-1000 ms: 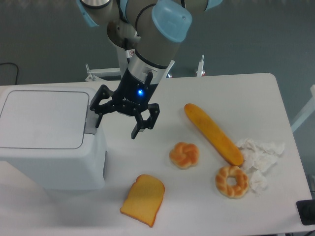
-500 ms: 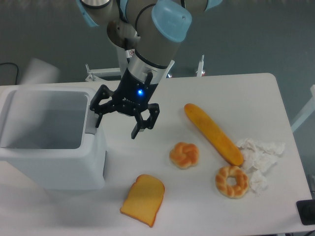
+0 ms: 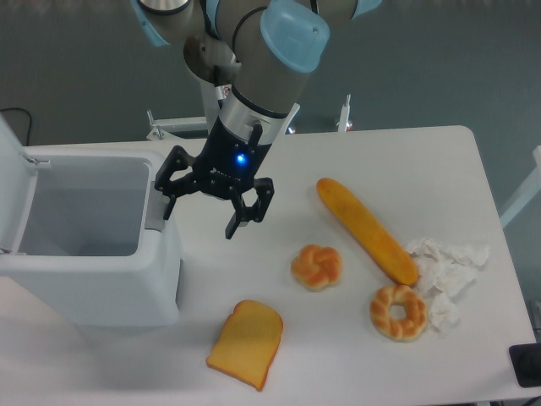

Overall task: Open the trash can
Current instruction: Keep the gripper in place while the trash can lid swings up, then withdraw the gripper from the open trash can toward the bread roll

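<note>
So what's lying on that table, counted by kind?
Bread pieces: 4, namely baguette, knotted roll, ring roll, toast slice
Crumpled paper: 1
Trash can: 1, lid up
Total: 6

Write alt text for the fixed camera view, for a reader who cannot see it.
A white trash can stands open at the table's left, its lid upright. The robot's open gripper hovers beside it, holding nothing. To the right lie a toast slice, baguette, two buns and crumpled tissue.
</note>
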Controlling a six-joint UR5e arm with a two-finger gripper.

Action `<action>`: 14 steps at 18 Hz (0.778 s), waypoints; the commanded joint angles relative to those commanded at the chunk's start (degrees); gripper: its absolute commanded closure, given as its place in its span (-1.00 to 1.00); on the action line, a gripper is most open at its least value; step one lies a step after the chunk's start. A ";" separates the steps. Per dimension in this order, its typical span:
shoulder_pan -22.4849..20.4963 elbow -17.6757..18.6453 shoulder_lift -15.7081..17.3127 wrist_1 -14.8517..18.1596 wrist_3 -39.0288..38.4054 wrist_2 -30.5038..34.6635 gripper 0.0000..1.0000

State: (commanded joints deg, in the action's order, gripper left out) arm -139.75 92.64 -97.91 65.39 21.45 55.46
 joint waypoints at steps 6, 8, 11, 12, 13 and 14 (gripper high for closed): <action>0.00 -0.09 0.09 0.00 0.00 0.00 -1.00; 0.00 -0.17 0.09 0.00 0.00 0.00 -1.00; -0.09 -0.88 0.00 0.00 -0.18 0.00 -1.00; -0.26 -1.05 0.00 0.00 0.09 0.00 -1.00; -0.44 -1.49 0.09 -0.09 0.09 0.00 -1.00; -0.53 -2.19 0.00 -0.09 0.17 0.00 -1.00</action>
State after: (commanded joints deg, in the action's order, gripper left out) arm -140.27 90.45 -97.91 65.30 21.62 55.46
